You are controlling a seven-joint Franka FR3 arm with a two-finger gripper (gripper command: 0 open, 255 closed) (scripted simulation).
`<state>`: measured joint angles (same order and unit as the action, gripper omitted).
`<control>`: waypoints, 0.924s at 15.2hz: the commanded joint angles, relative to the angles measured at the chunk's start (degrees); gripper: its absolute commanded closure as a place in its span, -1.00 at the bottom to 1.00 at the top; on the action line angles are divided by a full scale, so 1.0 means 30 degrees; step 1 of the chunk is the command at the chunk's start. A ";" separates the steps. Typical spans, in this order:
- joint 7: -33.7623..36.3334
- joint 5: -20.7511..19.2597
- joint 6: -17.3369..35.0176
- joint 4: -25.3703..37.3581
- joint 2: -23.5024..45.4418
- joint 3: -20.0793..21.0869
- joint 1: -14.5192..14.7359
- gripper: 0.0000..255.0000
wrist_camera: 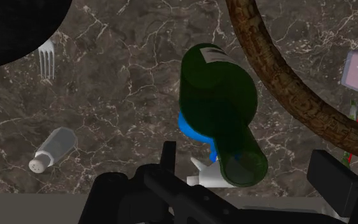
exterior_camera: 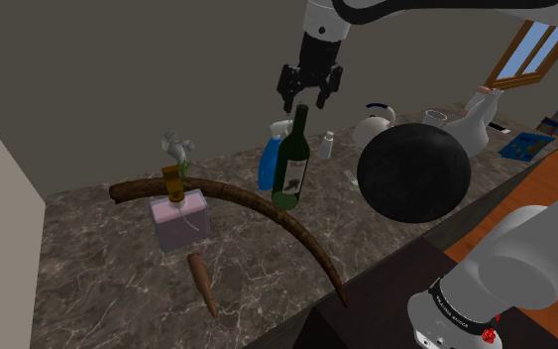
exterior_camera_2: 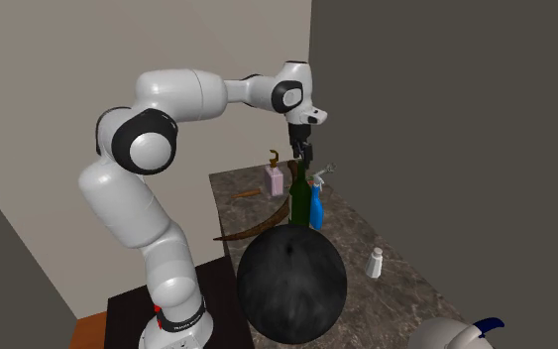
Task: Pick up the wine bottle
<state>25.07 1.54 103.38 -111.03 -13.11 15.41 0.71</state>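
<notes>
Marble bench holds the green wine bottle, standing just beside a blue spray bottle. The claw hangs wide open over its top, holding nothing. A crooked squeeze could tip it over.

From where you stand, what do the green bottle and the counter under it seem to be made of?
The bottle looks like dark green glass: its surface is glossy, and in the wrist view it seems slightly see-through near the mouth. The counter looks like smooth stone, probably marble, going by its brown-grey colour and thin white veins.
</notes>
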 commanded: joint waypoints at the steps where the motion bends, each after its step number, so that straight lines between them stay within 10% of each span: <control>1: 0.0051 -0.0020 0.0472 -0.0396 0.0049 0.0037 0.0013 -1.00; 6: 0.0066 -0.0006 0.1390 -0.1334 0.0029 0.0063 0.0031 -1.00; 7: 0.0063 -0.0001 0.1375 -0.1334 0.0011 0.0061 0.0032 1.00; 14: 0.0060 -0.0003 0.1370 -0.1321 0.0020 0.0059 0.0030 1.00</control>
<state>25.25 1.54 107.51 -114.96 -13.09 15.58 0.80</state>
